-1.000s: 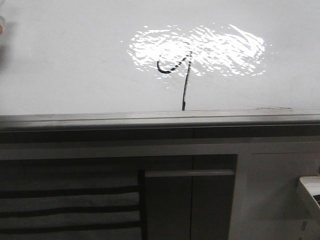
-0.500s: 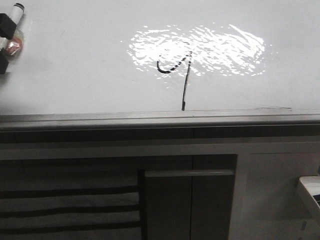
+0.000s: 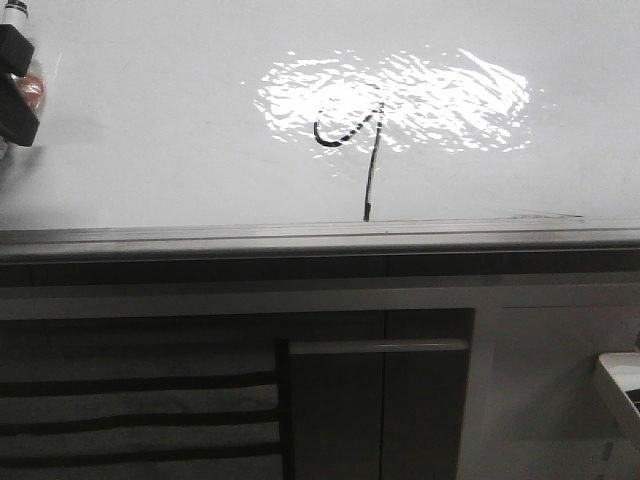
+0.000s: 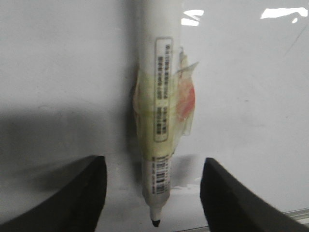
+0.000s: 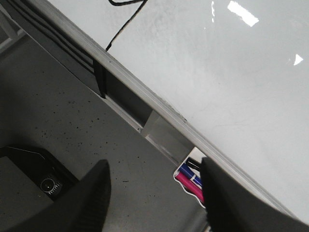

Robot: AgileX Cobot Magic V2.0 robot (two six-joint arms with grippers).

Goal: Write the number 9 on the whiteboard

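A: Where's the number 9 sitting?

B: On the whiteboard, mid-board in the front view. Small open curled loop is overlapping the bright rippled glare patch, long thin tail is running down almost to the grey edge strip. Roughly drawn, black line. Tail end is also showing in the right wrist view.

A: Left claw?

B: Left claw is showing at the far left edge of the front view, well apart from the 9. Fingers are standing spread, both clear of the marker lying on the board between them. Marker's a white barrel with a barcode label and yellowish tape with a red patch; dark tip is pointing toward the fingers. Nothing's gripping the barrel itself.

A: Right claw?

B: Right claw is also spread, nothing between the fingers. It's hovering off the board, over dark speckled floor, near the board's edge. A tray of coloured pens, pink and blue, is peeking out below that edge.

A: Under the board?

B: Dark cabinet fronts with a pale handle bar.
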